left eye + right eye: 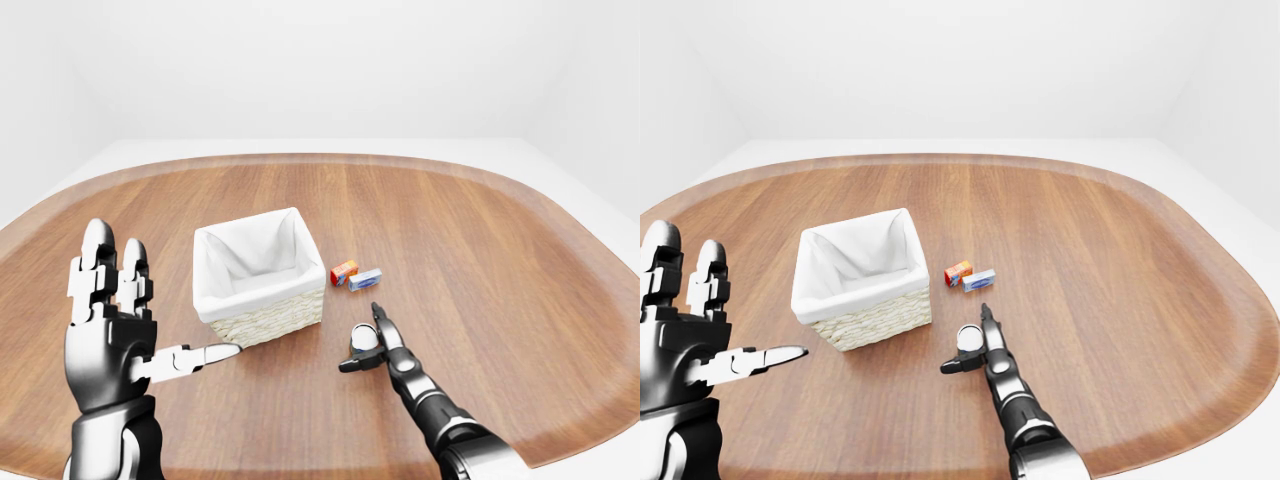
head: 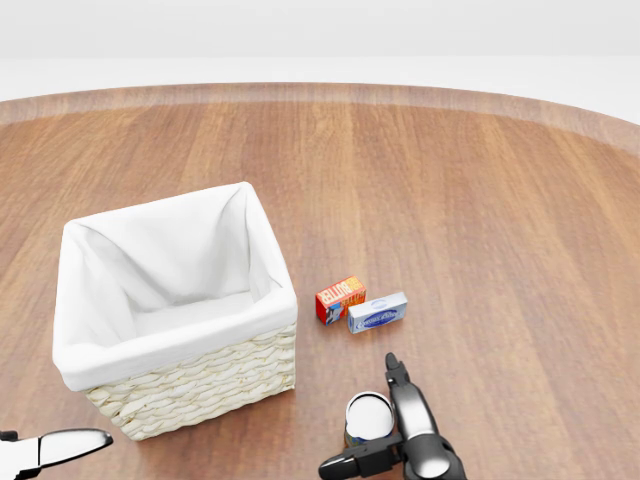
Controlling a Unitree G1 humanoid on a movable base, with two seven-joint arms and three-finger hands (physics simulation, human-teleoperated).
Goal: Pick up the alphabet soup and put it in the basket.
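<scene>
The alphabet soup can [image 2: 368,410] stands upright on the wooden table [image 2: 500,200], its white lid facing up, at the bottom of the head view. My right hand [image 2: 360,418] is open against it: one long finger [image 2: 398,380] runs along the can's right side and the thumb [image 2: 345,463] lies below it. The can rests on the table. The wicker basket [image 2: 200,392] with a white cloth lining stands to the can's left and holds nothing. My left hand [image 1: 150,300] is open, raised with the fingers up, left of the basket.
A small red-orange box [image 2: 340,298] and a blue-and-white box [image 2: 377,312] lie side by side just above the can, right of the basket. The table's rounded edge [image 1: 560,450] runs far off along the back.
</scene>
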